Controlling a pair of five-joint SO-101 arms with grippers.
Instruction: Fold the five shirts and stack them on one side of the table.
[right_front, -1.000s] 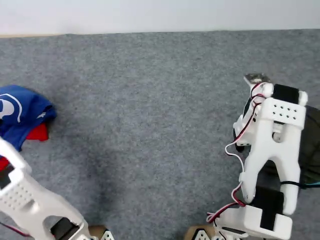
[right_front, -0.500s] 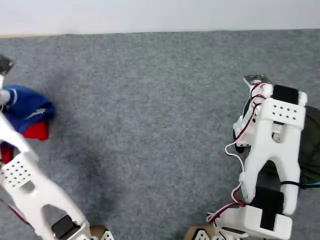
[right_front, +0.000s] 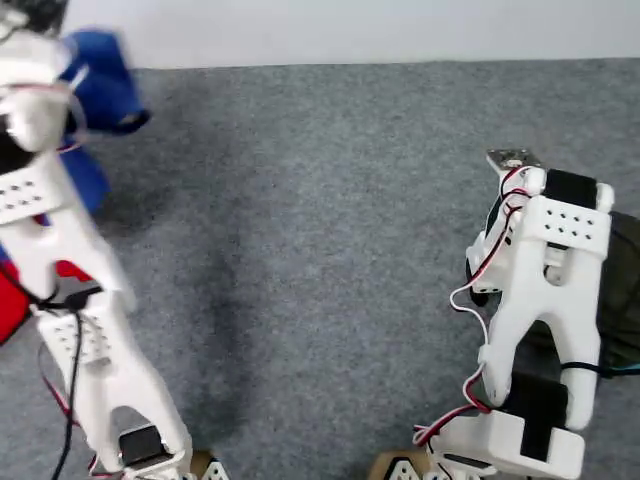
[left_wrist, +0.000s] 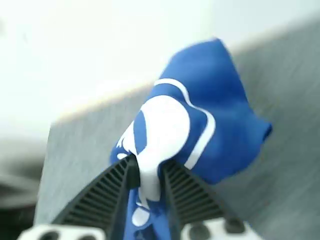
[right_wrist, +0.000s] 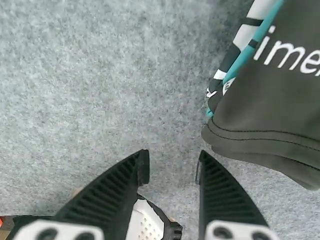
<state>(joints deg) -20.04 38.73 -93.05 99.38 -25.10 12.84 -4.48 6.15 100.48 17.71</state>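
Swung up to the table's (right_front: 330, 200) far left corner, the left gripper (left_wrist: 148, 165) is clamped on the blue shirt (left_wrist: 210, 100), lifted clear of the red shirt (right_front: 70, 272). Right gripper (right_wrist: 170, 165) hasn't budged, jaws apart beside the dark shirt (right_wrist: 270, 100).

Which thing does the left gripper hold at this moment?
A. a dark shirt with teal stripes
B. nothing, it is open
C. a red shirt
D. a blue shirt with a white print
D: in the left wrist view the left gripper is shut on a fold of the blue shirt with its white print.
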